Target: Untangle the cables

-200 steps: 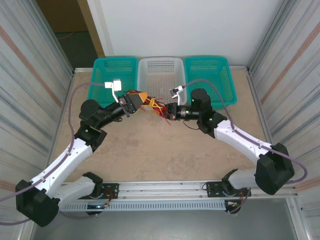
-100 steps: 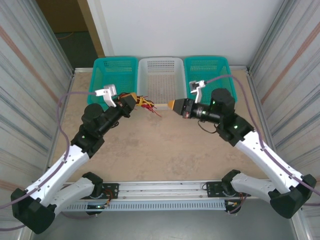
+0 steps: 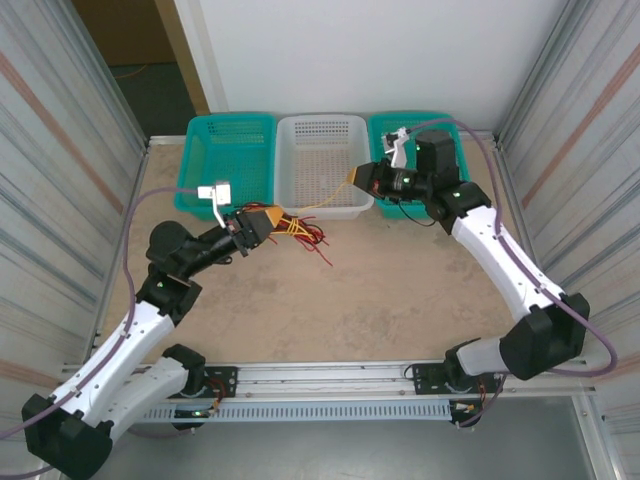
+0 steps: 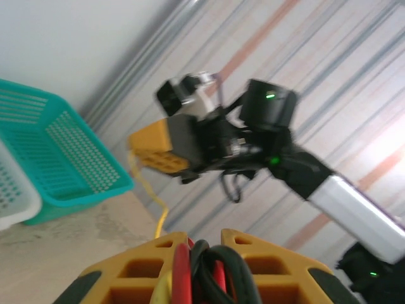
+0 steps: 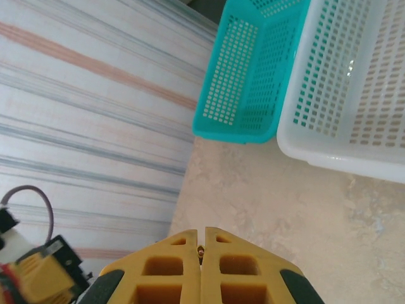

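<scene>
The cables (image 3: 303, 236), a red, black and yellow bunch left of centre, send one yellow strand (image 3: 322, 201) stretching toward upper right.

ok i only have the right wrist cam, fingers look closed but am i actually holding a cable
observer: Yes. In the top view the right gripper is shut on one pale yellow cable, which runs in a line back to the left gripper.
operator: what's the left one got
observer: Its wrist camera shows it shut on the bundle of red, black and yellow cables.
operator: anything hanging loose
observer: Loose red ends trail out of the bundle towards the table. I can't tell whether they touch it.
</scene>
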Controlling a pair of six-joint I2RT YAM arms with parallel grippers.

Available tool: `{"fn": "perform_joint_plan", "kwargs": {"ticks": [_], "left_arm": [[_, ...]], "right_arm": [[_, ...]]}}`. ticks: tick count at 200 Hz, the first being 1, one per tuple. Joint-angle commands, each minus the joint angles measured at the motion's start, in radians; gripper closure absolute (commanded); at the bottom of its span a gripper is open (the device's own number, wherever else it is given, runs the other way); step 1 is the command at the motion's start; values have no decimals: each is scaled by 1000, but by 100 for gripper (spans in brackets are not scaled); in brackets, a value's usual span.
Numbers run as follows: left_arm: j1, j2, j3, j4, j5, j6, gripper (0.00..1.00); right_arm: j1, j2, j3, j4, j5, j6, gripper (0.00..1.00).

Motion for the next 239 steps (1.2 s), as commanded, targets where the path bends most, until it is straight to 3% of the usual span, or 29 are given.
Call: {"fn": "perform_joint_plan", "kwargs": {"ticks": [1, 23, 66, 87, 103, 137, 199, 223, 239], "left_arm": [[6, -37, 69, 155, 82, -114, 100], [7, -35, 113, 152, -35, -92, 100], [43, 18, 190, -25, -327, 77, 100], [58, 26, 221, -243, -590, 169, 100], [116, 19, 170, -258, -661, 155, 100], [264, -10, 102, -338, -603, 77, 100], [305, -98, 46, -473, -444, 126, 100], [333, -118, 47, -579, -417, 136, 100], [333, -133, 30, -627, -424, 133, 100]], "right_arm": [[-22, 6, -91, 128, 35, 55, 100], [32, -6, -226, 201, 55, 104, 100], [215, -105, -444, 268, 173, 161, 100], [232, -209, -484, 202, 213, 142, 100], [202, -325, -477, 129, 230, 107, 100], [18, -494, -382, -47, 194, 36, 100], [-437, -441, -133, -224, 34, -62, 100], [-655, -419, -115, -230, -30, -22, 100], [-728, -410, -106, -237, -23, -1, 100]]}}
